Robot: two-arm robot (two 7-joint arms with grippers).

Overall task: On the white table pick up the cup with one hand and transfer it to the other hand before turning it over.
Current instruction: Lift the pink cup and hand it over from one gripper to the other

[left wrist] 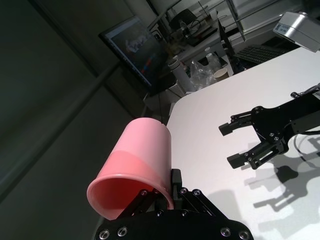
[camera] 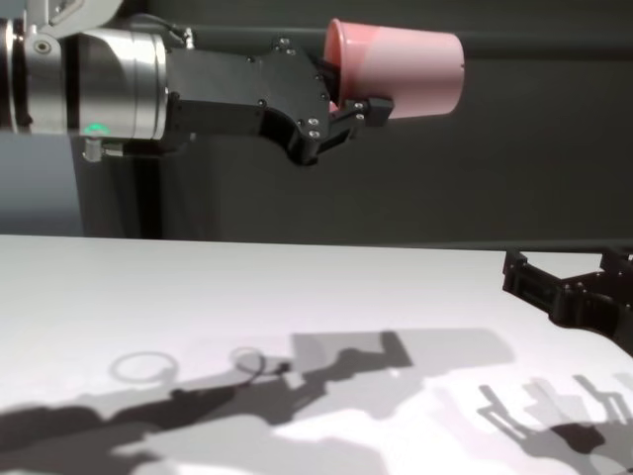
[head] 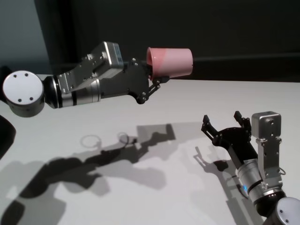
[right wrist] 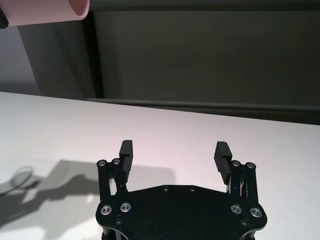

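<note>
above the white table [head: 140,197], one left tool [head: 157,77] grips one cup [head: 171,62].

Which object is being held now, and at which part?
The left gripper holds the cup by its rim wall; the right gripper is open, holding nothing.

Bright light from above, hard arm shadows on the white table [head: 197,98], dark backdrop, sharp focus

The left hand [head: 152,79] holds the cup [head: 169,62] sideways above the white table [head: 197,101].
</note>
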